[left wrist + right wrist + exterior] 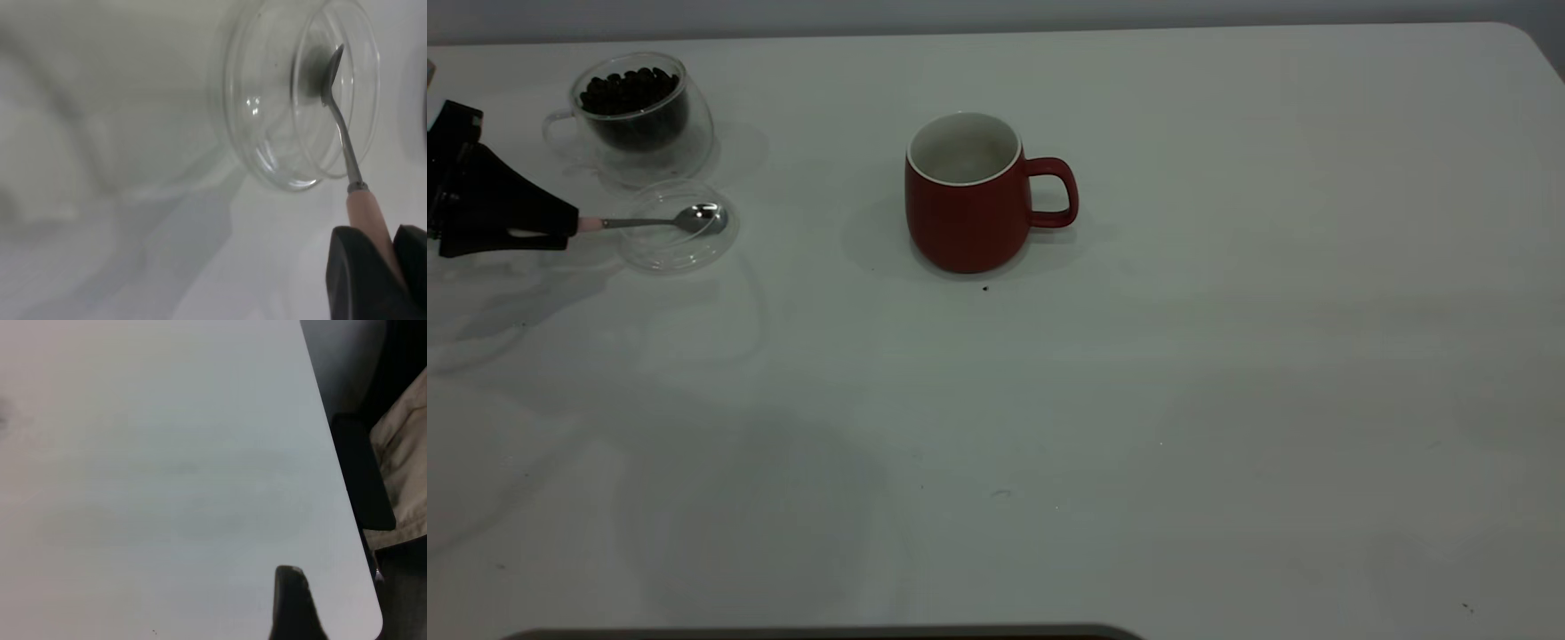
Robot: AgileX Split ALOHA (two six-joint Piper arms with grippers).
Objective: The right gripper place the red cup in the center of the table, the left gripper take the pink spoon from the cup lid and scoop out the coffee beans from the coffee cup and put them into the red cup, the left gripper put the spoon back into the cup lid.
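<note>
The red cup (965,209) stands upright near the table's middle, handle to the right, its white inside showing no beans. The glass coffee cup (640,116) holds dark beans at the back left. The clear cup lid (645,256) lies just in front of it. My left gripper (569,227) is shut on the pink handle of the spoon (658,221), whose empty metal bowl rests in the lid. The left wrist view shows the lid (237,100), the spoon (341,127) and the gripper (383,250) clamped on the handle. My right gripper (293,607) hangs over a table corner, out of the exterior view.
A small dark speck (985,287) lies on the white table (1138,400) just in front of the red cup. In the right wrist view the table edge (333,453) runs beside a dark chair and beige fabric.
</note>
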